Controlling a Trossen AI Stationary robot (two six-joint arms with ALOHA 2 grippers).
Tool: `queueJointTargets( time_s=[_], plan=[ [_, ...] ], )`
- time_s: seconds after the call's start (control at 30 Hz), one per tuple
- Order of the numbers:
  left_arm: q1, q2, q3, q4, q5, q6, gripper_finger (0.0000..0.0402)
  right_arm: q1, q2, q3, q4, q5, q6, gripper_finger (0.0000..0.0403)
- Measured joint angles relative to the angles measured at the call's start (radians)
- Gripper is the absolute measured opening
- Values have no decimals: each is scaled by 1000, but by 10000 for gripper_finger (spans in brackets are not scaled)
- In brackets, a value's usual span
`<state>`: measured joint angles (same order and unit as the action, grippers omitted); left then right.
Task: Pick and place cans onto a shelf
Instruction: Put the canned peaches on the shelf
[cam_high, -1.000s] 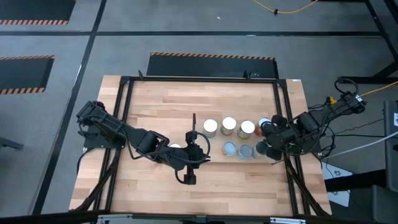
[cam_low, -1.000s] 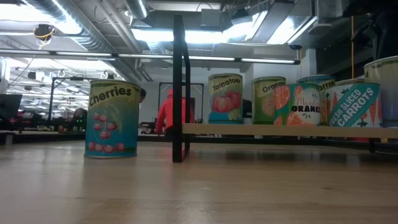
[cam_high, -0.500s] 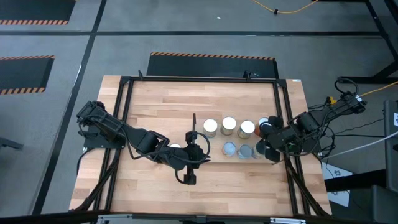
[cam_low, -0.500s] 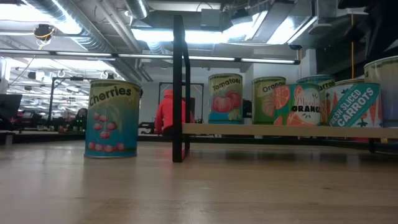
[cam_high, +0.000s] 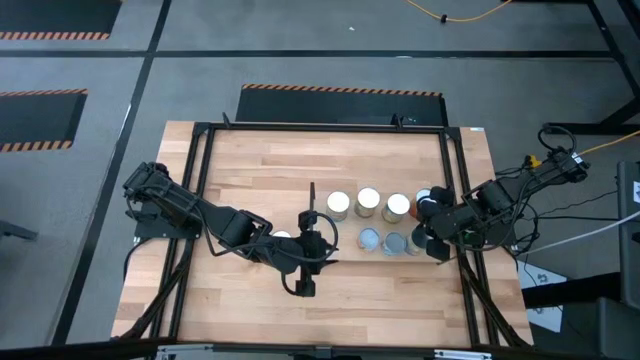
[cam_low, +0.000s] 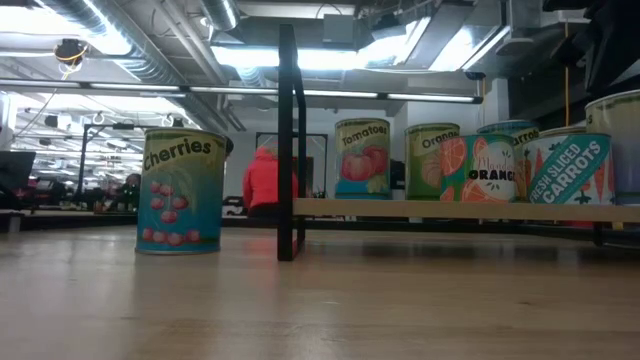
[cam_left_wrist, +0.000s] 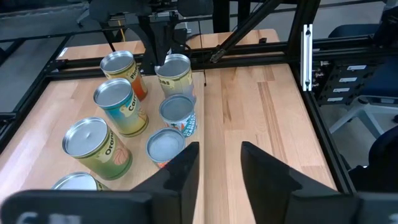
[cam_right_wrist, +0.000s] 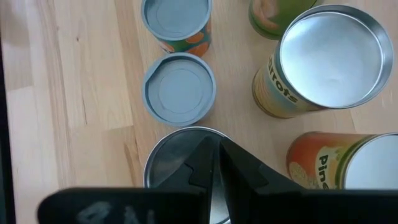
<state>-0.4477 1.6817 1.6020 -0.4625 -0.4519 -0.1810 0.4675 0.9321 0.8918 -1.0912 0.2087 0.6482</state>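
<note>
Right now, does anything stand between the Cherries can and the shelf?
Yes. The dark upright panel stands between the Cherries can, on the tabletop, and the shelf board holding the other cans. It would likely need lifting over or around.

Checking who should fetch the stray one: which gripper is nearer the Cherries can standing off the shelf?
Left. The left gripper sits right beside the Cherries can; the right gripper is over the cans at the shelf's far end.
</note>
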Motion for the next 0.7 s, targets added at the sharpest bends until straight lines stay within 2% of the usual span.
queueJointTargets(
  time_s=[0.17, 0.3, 0.6, 0.7],
  plan=[
    [0, -7, -1, -1, 1, 0, 129, 0, 0, 0, 0, 0, 1, 31],
    [0, -31, -1, -6, 1, -5, 127, 0, 0, 0, 0, 0, 1, 30],
    [0, -150, 0, -64, -3, -124, 125, 1, 2, 0, 1, 0, -2, 30],
    [0, -175, 0, -83, -2, -131, 125, 0, 8, 0, 1, -1, -43, 30]
  ],
)
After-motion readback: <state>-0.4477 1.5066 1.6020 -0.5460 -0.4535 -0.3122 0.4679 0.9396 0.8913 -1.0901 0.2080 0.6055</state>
